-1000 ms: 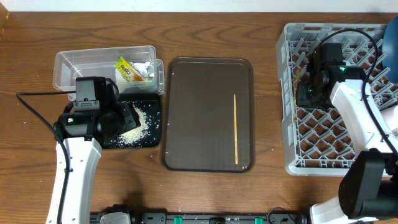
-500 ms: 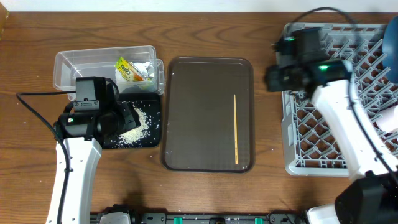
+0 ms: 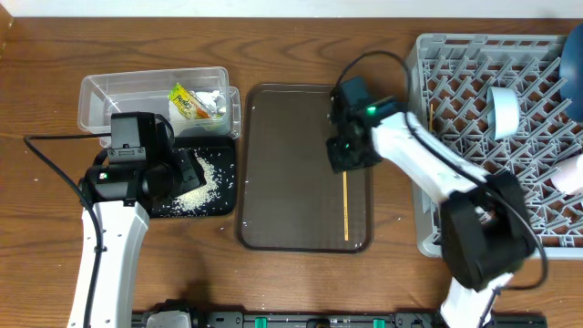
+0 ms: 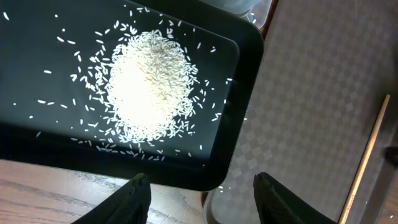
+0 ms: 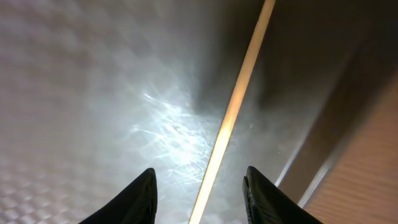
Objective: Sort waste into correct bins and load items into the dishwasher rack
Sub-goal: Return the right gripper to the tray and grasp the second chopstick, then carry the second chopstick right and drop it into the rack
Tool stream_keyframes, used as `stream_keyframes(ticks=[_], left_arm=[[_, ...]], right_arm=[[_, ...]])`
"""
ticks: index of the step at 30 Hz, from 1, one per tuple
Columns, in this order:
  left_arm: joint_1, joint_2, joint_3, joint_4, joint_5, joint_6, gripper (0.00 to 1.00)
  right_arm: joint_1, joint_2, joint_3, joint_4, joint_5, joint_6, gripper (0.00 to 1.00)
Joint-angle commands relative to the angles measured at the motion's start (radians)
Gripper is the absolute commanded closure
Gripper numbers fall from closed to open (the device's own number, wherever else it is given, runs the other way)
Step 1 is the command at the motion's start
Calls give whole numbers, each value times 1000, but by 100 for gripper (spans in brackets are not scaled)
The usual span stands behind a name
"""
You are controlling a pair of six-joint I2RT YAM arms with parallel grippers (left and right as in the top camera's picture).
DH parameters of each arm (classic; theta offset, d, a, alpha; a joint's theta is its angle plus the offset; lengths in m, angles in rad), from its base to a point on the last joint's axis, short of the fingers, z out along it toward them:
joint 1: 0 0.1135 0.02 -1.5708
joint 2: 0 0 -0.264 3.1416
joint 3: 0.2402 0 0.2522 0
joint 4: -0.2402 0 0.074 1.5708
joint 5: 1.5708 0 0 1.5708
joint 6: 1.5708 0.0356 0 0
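Between right gripper (image 5: pixel 200 186) fingertips, spread wide and empty: wooden chopstick (image 5: pixel 239 93), flat on brown serving tray (image 5: pixel 93 93); contact cannot be judged. Grip is lined up near stick's far end. If closed there, stick could be pivoted, rolled aside, or dropped short of dishwasher rack (image 3: pixel 424 82). Left gripper (image 4: pixel 202 193) open, nothing grasped, above black tray (image 4: pixel 249 74) with rice (image 4: pixel 146 87). Farther off: wrapper (image 3: pixel 187 102) in clear tub (image 3: pixel 100 91). Dark-blue bowl (image 3: pixel 577 82) cut off by frame edge. Second chopstick in dishwasher rack.
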Motion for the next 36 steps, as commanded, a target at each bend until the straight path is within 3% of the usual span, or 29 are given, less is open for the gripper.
stream_keyframes(ticks=[1,5,9,15,27,36], left_arm=[[5,-2,4,-3,-6,2,44],[5,-2,4,-3,-6,2,44],[5,-2,4,-3,-5,2,44],[5,-2,4,-3,-5,2,44],[5,-2,4,-3,-5,2,43],[5,-2,4,-3,-5,2,43]], right_arm=[[24,53,-6,-7,13,74,57],[26,95,-6,-6,32,97,62],[26,108,-6,-6,66,97,82],[26,108,-6,-5,66,112,99],[-13,16,50,-23,47,63,99],[-205,-220,111,-59,110,-70,99]])
